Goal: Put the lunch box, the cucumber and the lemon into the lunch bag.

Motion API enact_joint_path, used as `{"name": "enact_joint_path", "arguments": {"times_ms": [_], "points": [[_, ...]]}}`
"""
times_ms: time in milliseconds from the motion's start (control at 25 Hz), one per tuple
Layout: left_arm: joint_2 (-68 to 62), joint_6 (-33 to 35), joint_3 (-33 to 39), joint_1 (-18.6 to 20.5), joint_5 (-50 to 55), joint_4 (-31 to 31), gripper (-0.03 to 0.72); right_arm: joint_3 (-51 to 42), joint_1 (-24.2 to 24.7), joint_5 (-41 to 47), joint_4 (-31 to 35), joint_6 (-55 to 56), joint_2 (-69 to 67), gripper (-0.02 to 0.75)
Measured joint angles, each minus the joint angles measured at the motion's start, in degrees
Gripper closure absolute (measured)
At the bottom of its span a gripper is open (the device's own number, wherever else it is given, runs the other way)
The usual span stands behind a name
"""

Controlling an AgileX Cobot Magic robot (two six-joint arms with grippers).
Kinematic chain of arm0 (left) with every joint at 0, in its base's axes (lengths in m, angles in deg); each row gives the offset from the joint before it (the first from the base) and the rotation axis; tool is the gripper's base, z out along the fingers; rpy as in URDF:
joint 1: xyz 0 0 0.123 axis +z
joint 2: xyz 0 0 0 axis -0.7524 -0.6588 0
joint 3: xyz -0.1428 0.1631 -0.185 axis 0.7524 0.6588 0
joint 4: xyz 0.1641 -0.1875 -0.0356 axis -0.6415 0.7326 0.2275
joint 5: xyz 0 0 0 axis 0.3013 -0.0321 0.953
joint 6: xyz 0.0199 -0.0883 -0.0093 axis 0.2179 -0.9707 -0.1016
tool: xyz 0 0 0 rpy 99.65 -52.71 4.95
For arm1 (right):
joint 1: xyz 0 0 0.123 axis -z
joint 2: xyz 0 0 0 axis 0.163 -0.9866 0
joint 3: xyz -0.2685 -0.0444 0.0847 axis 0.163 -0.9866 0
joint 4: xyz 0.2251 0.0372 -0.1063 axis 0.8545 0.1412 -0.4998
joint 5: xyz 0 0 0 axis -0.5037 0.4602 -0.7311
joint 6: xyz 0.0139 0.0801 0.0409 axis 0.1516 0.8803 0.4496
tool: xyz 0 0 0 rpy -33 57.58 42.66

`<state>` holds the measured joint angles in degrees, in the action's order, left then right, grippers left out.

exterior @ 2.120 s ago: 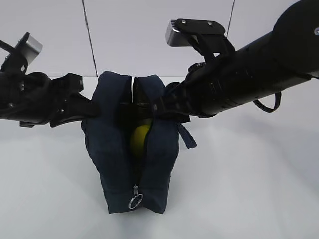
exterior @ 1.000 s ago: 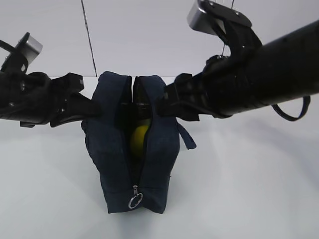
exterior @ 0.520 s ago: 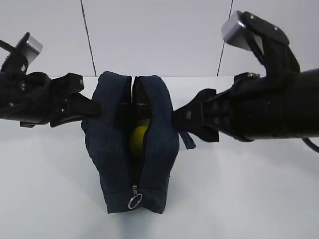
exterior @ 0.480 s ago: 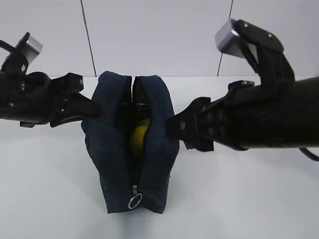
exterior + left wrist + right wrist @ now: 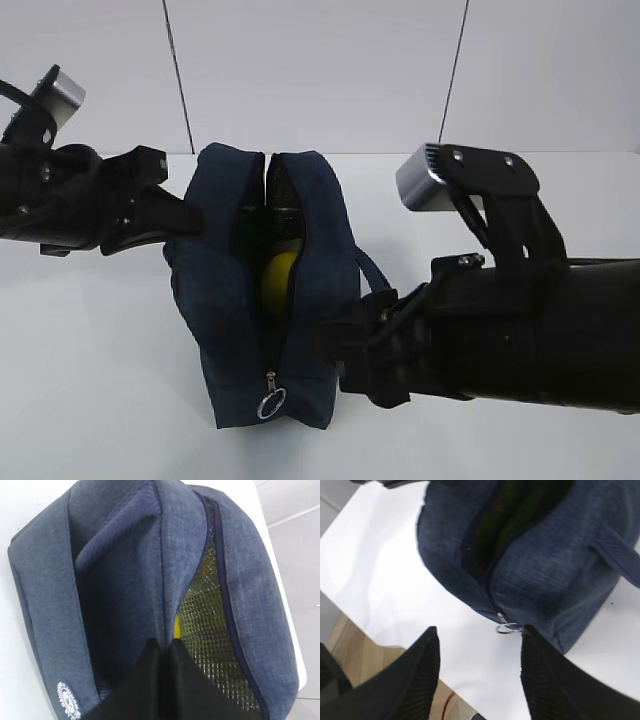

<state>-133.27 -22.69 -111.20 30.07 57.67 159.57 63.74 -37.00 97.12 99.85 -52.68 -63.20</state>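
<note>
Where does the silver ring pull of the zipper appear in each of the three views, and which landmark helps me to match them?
Exterior view: the ring pull hangs low on the near end of the lunch bag, below centre-left.
Left wrist view: not in it; only the bag's side and silvery lining show.
Right wrist view: the ring lies centre, just beyond the open right gripper.
Shared landmark: the bag's open zipper slit.
</note>
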Motion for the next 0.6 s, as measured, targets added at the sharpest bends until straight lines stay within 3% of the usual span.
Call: {"name": "enact_joint_path", "arguments": {"times_ms": [360, 600], "points": [[-0.05, 0.00, 0.00, 0.00, 0.70, 5.90, 0.693, -3.05, 0.00, -8.79, 1.03, 0.00, -0.52, 0.332], [-0.05, 0.00, 0.00, 0.00, 1.07, 6.27, 0.693, -3.05, 0.00, -10.52, 2.56, 0.00, -5.20, 0.368]]}}
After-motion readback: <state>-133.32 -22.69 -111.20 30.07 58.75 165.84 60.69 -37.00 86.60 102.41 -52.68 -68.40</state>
